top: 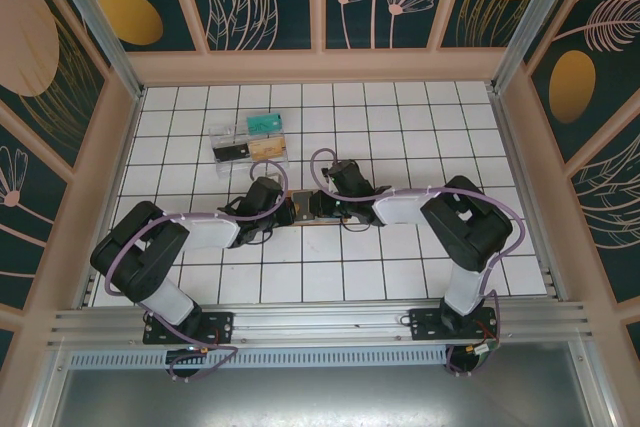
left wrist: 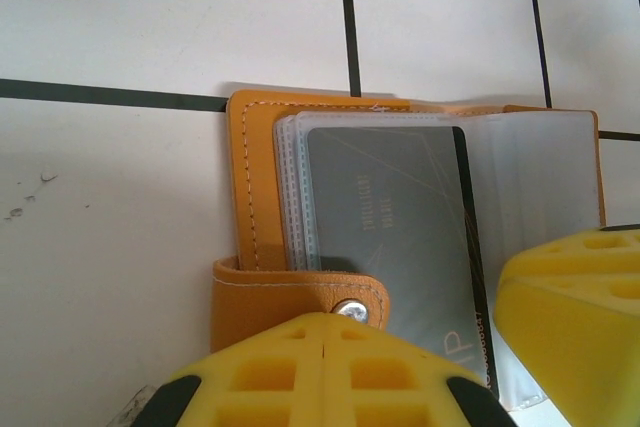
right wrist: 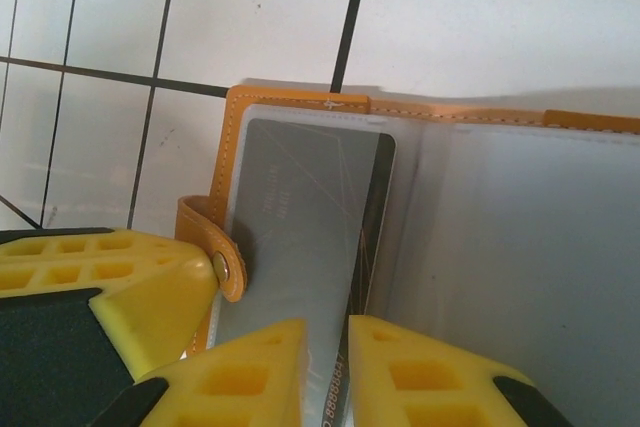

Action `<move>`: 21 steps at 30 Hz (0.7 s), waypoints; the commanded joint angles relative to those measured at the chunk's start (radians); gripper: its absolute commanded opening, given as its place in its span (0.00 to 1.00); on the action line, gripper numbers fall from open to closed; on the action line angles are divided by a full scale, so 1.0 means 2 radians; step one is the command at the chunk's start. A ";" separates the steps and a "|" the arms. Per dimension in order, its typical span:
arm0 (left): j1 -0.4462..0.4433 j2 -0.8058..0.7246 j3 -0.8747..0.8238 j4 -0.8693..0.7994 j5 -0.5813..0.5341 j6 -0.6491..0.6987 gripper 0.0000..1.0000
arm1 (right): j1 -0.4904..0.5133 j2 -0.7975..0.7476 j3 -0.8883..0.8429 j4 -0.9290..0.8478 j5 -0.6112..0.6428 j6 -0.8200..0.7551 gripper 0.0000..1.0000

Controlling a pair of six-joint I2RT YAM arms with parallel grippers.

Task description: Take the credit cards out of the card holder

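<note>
On white tiles (top: 400, 267) between teal floral walls (top: 270, 7), the open card holder (left wrist: 250, 197).

Print on the grey card (left wrist: 390, 237) is too blurred to read.

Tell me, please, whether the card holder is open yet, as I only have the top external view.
Observer: Yes, the card holder lies open, with its clear sleeves facing up.
Operator: Thank you. Has the right gripper got hold of a card?
Observer: The right gripper is barely parted, with the edge of the grey card showing in the gap. Whether it pinches the card I cannot tell.
</note>
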 commanded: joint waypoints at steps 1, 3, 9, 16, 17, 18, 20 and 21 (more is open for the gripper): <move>0.003 0.003 -0.013 -0.007 0.002 -0.002 0.08 | 0.002 0.005 0.007 -0.016 0.009 0.011 0.21; 0.002 -0.005 -0.017 -0.007 0.003 -0.004 0.08 | 0.002 0.004 0.007 -0.021 0.010 0.012 0.22; 0.002 -0.018 -0.021 -0.012 0.003 -0.005 0.08 | 0.001 0.013 0.012 -0.033 0.010 0.013 0.22; 0.002 0.004 -0.021 -0.003 0.012 -0.007 0.08 | 0.001 0.028 0.022 -0.035 0.000 0.016 0.21; 0.002 0.005 -0.022 -0.002 0.012 -0.007 0.08 | 0.001 0.029 0.022 -0.033 -0.002 0.016 0.21; 0.002 0.005 -0.022 -0.001 0.012 -0.007 0.08 | 0.001 0.028 0.021 -0.031 -0.006 0.017 0.20; 0.002 0.005 -0.023 0.000 0.014 -0.007 0.08 | 0.001 0.028 0.021 -0.027 -0.010 0.018 0.19; 0.002 0.005 -0.022 0.000 0.014 -0.007 0.08 | 0.001 0.029 0.021 -0.026 -0.012 0.018 0.19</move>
